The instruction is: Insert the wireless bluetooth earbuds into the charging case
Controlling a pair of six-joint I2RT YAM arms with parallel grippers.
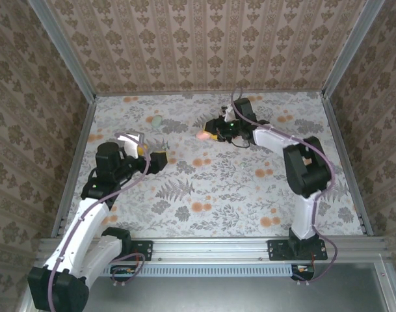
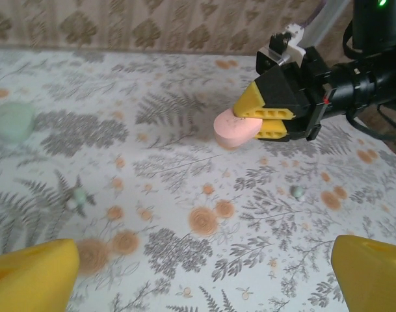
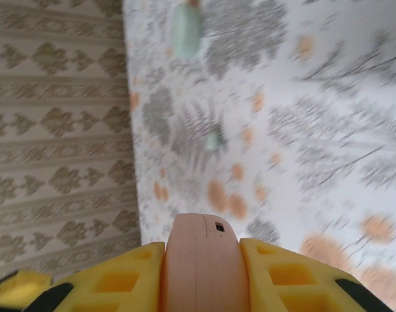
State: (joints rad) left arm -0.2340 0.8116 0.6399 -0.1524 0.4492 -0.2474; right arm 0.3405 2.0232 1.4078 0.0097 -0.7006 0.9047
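Earbuds (image 2: 296,191), three tiny pale pieces, lie on the floral tabletop (image 2: 184,162). One sits just below and right of the pink charging case (image 2: 233,130). The other two rest close together, well to its lower left. Two cases show. The pink one is clamped between the right hand's (image 2: 253,120) yellow fingers. A mint-green case (image 2: 14,120) lies far to its left. Nearer than the pink case, the left hand (image 2: 201,279) holds nothing, fingers spread wide apart.

From the right wrist the table (image 3: 328,130) smears into blur, and the pink charging case (image 3: 201,260) is cut off below. The earbuds (image 2: 80,194) are mere specks, shape untellable.
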